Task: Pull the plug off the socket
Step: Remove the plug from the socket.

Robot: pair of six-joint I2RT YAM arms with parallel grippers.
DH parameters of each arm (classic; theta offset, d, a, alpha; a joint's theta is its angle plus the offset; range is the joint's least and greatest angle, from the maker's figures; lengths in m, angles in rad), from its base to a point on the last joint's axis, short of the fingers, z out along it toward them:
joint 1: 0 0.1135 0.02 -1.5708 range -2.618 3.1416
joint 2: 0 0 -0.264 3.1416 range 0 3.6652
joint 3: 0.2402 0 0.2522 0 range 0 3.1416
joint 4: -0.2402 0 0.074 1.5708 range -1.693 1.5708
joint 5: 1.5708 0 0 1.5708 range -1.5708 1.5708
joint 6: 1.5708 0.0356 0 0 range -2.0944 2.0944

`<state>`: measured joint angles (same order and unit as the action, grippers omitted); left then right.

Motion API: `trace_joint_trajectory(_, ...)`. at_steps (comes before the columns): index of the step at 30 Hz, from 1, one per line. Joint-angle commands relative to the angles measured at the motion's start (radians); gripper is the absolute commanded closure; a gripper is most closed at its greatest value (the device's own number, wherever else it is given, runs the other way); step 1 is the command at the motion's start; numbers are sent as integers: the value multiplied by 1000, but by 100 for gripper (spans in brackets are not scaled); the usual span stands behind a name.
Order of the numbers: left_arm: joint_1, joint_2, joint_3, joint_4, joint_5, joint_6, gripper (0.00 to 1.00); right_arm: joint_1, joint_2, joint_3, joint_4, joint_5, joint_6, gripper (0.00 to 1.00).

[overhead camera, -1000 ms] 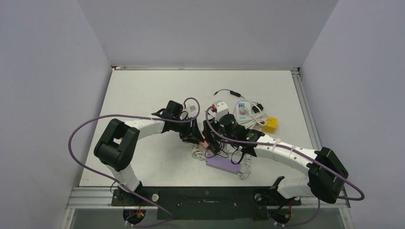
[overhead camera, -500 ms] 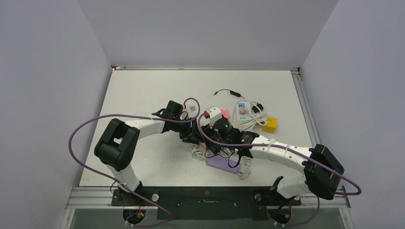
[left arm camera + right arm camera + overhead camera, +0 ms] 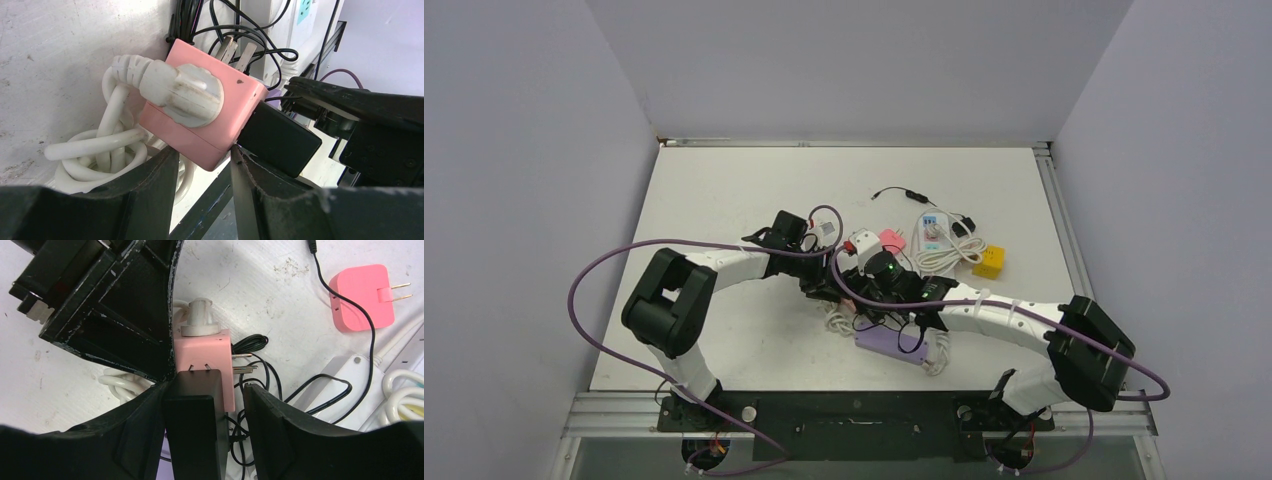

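Note:
A pink cube socket (image 3: 200,117) is held above a coil of white cable. A white plug (image 3: 182,92) sits in one face and a black plug (image 3: 277,140) in another. My left gripper (image 3: 202,155) is shut on the cube's lower corner, one finger on each side. In the right wrist view, my right gripper (image 3: 207,386) is open around the black plug (image 3: 195,410). Its left finger is against the plug and its right finger stands a gap away. The plug's prongs show where they enter the pink cube (image 3: 202,352). In the top view both grippers (image 3: 849,292) meet mid-table.
A purple power strip (image 3: 889,345) lies just near of the grippers, with a white cable coil (image 3: 837,322). A loose pink adapter (image 3: 357,297), a small white adapter (image 3: 861,243), a white power strip (image 3: 934,230), thin black cords and a yellow block (image 3: 990,262) lie behind and to the right.
My right arm has moved left and slightly nearer, bringing its open fingers around the black plug. This uncovered the loose pink adapter. The left arm has held still.

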<state>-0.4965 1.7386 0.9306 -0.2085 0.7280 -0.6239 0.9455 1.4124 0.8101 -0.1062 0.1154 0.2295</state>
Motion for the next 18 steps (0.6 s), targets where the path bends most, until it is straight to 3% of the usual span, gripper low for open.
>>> trace_joint_trajectory(1, 4, 42, 12, -12, -137, 39, 63, 13, 7, 5, 1, 23, -23, 45)
trace_joint_trajectory(10, 4, 48, 14, -14, -142, 42, 63, 12, 17, -8, 16, 39, -22, 50)
trace_joint_trajectory(18, 4, 52, 17, -21, -150, 43, 64, 9, 20, -15, 19, 58, -13, 68)
